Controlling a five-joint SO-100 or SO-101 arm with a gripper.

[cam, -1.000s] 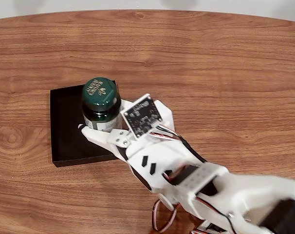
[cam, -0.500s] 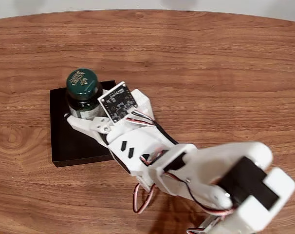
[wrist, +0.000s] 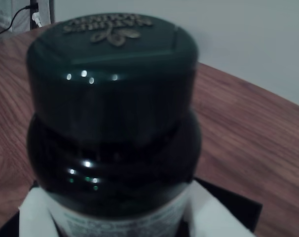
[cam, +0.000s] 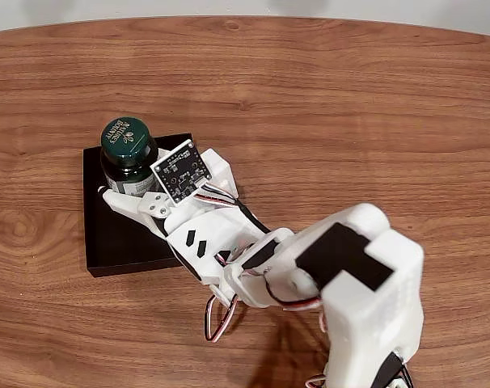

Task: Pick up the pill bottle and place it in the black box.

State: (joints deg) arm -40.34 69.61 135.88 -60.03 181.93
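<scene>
Our jaws [cam: 122, 196] are clamped around the one pill bottle [cam: 128, 158], a white finger on each side of its label in the wrist view. The bottle [wrist: 112, 123] stands upright over the far corner of the single black box [cam: 116, 234] in the fixed view. We cannot tell whether its base touches the box floor. The pickup looks done and the carry nearly so; what remains, we judge, is setting down and letting go. One bottle, one box, one arm on the wooden table [cam: 350, 105].
</scene>
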